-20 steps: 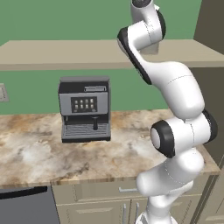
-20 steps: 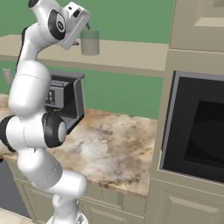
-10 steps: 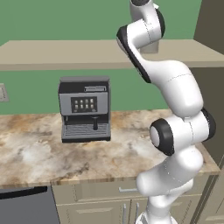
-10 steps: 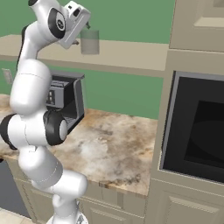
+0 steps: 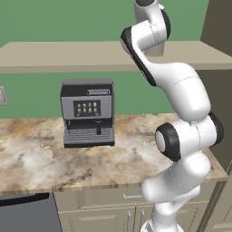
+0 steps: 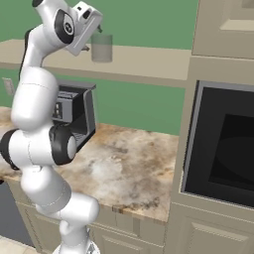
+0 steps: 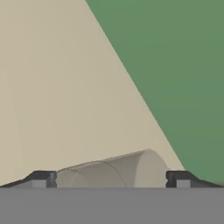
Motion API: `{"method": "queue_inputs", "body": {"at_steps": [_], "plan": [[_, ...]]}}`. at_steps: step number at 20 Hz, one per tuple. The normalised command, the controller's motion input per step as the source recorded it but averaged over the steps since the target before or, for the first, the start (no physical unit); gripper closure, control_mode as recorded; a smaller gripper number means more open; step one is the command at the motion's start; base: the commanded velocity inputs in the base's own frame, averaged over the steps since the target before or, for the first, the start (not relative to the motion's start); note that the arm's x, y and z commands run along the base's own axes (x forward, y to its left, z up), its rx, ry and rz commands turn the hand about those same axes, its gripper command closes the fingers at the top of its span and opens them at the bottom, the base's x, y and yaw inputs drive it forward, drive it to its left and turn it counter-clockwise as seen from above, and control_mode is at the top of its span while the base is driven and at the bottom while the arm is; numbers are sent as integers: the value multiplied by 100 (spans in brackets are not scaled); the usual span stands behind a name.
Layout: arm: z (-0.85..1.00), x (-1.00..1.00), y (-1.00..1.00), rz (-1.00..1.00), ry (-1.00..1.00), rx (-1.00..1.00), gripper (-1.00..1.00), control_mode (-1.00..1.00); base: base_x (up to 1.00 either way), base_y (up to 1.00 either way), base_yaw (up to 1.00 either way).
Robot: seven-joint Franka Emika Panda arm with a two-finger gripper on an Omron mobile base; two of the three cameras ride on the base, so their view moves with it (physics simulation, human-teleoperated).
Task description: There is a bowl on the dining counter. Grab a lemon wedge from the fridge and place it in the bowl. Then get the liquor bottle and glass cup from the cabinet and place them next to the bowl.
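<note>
One glass cup [image 6: 101, 47] on a beige shelf [image 6: 149, 59], one coffee machine [image 5: 88, 113], jaws wide around the cup.

My white arm with its dark joints rises from the base, bends at the elbow and reaches high, the forearm sloping up and back to a raised wrist. My pincer [image 6: 96, 31] sits at the very top of the reach, its hand turned sideways so it points level rather than down. In the hand view my two small dark fingertips [image 7: 42, 178] stand far apart at the lower edge, jaws spread wide and not pressing on anything.
</note>
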Motion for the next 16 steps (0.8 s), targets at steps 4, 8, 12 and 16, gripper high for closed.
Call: {"method": "queue_inputs", "body": {"at_steps": [4,8,12,16], "plan": [[0,30,-8,0,0,0,-100,-100,0,0,0],[0,21,-6,0,0,0,-100,-100,0,0,0],[-15,1,-1,0,0,0,-100,-100,0,0,0],[-29,0,0,0,2,0,-100,-100,0,0,0]]}}
